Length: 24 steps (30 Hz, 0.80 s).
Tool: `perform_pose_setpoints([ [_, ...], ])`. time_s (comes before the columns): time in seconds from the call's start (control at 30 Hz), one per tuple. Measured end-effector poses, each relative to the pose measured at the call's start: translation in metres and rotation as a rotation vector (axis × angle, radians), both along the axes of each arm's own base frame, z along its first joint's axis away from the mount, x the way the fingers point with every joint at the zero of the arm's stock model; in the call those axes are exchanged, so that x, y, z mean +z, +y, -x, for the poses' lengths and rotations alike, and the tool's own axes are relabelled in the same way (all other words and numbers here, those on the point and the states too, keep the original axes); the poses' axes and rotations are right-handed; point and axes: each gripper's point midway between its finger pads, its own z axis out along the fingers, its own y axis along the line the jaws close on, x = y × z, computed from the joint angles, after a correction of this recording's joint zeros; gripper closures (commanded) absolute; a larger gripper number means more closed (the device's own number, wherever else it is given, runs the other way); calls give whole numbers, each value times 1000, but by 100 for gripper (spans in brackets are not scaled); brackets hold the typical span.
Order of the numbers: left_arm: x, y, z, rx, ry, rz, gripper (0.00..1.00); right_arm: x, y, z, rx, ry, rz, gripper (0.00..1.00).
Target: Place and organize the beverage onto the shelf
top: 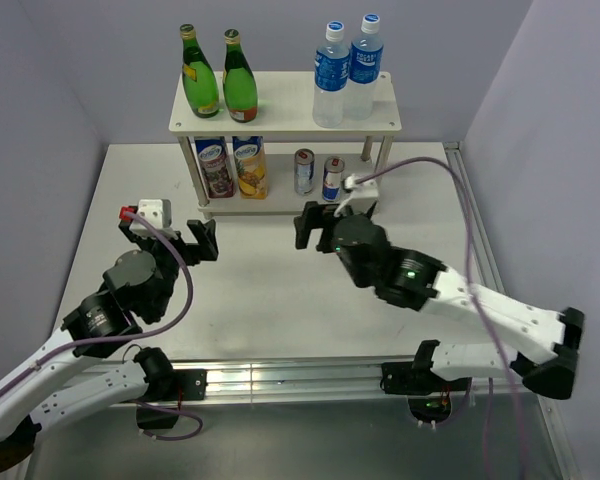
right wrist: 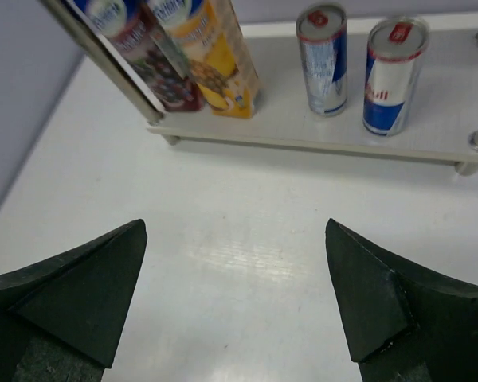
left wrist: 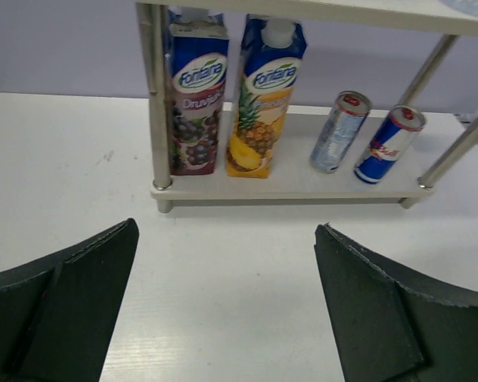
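The two-tier shelf stands at the back of the table. Its top board carries two green glass bottles and two clear water bottles with blue labels. The lower board holds a purple juice carton, a pineapple juice carton and two slim cans. My left gripper hangs open in front of the shelf's left end, holding nothing. My right gripper is open and empty just in front of the cans.
Pale walls close in the white table on the left, back and right. A metal rail runs along the near edge by the arm bases. A purple cable loops from the right arm past the shelf's right side.
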Motion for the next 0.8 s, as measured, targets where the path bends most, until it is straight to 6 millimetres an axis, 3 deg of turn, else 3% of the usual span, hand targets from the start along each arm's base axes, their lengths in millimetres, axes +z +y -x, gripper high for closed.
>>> perform_pose_setpoints([
  [0.17,20,-14,-6,-19,43,-4,1,100,-51,59,54,-63,-133,0],
  [0.23,32,-20,-12,-1,65,-12,1,129,-84,74,41,-93,-190,0],
  [0.33,47,-29,-23,29,93,-30,1,155,-138,88,-21,-140,-264,0],
  [0.47,44,-35,-27,22,108,-54,1,158,-176,98,-63,-166,-296,0],
  [0.67,49,-30,-26,22,94,-58,1,133,-172,97,-49,-144,-201,0],
  [0.8,52,-28,-26,11,85,-44,1,127,-174,97,-41,-150,-173,0],
])
